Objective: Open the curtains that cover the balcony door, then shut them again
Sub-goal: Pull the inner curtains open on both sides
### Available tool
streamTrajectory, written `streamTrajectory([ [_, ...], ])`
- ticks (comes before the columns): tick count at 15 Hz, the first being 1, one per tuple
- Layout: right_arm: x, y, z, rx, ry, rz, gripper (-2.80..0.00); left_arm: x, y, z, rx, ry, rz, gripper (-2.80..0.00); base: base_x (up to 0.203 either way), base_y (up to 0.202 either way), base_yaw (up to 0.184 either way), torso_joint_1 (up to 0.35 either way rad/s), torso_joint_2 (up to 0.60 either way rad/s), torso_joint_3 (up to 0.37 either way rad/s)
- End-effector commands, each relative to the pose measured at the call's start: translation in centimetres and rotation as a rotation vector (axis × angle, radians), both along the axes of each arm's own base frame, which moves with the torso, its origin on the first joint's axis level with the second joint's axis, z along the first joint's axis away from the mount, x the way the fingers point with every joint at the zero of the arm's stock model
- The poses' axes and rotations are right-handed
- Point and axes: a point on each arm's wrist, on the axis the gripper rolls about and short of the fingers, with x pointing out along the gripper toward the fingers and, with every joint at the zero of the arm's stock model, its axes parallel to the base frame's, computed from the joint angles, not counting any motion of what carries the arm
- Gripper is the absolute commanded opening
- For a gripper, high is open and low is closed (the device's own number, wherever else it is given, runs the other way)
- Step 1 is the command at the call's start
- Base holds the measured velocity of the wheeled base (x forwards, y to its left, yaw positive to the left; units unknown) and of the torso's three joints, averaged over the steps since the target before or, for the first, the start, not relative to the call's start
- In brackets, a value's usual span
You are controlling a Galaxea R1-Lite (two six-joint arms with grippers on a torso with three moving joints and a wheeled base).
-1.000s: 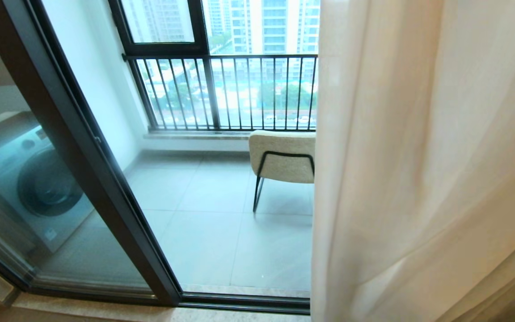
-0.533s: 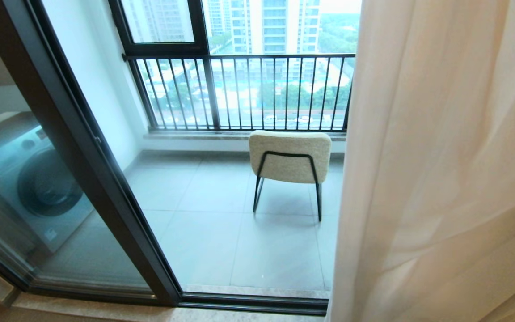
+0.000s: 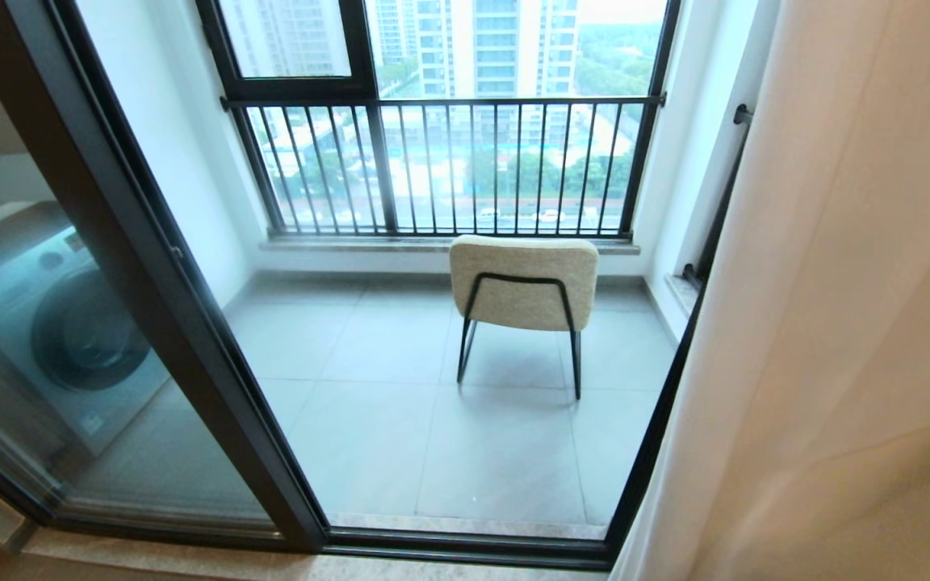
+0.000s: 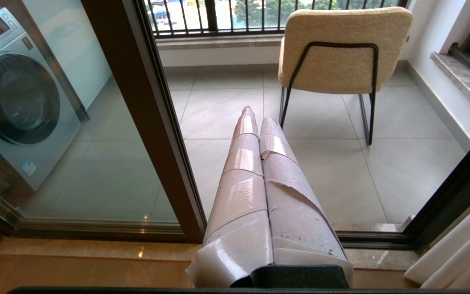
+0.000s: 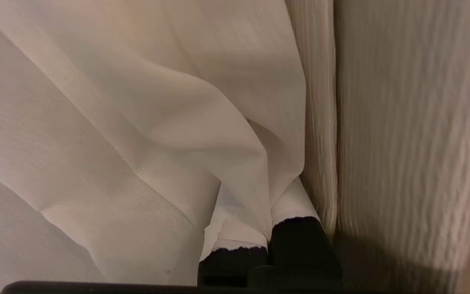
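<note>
One sheer curtain (image 3: 836, 323), bunched in long folds at the right edge of the head view, drawn clear of the balcony door (image 3: 190, 323). Pinched between the closed fingers of the right gripper (image 5: 265, 228), cloth draped over the taped fingertips (image 5: 292, 200), with a thicker ribbed drape (image 5: 402, 143) just beside them. Door itself uncovered: dark frame, one glass panel on the left, the opening between the centre post and the right-hand frame showing straight through to the balcony. Beyond the sill, grey floor tiles (image 3: 400, 420) and a cream chair (image 3: 523, 282) on thin black legs, back turned this way, standing near the black railing (image 3: 433, 161); tall buildings and trees past the bars. Behind the left glass panel, a washing machine (image 3: 69, 323) with a round dark door. Left gripper (image 4: 255, 118) empty, taped fingers pressed together, held low before the door sill and pointing toward the chair.
</note>
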Motion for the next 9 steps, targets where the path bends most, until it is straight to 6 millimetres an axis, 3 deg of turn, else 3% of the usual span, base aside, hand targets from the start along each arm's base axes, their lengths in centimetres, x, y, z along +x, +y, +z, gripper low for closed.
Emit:
streamTrajectory([
  [1,-0.2,-3.5,-1.5,0.033,0.010,-0.044,-2.80,0.0,0.0,0.0,0.000,0.001,0.000,-2.80,0.000,0.000,0.000,0.000,0.00,0.000],
  [9,-2.4,-9.5,-3.8,0.055,0.013,-0.149,-2.80,0.0,0.0,0.0,0.000,0.002,0.000,-2.80,0.000,0.000,0.000,0.000,0.00,0.000],
])
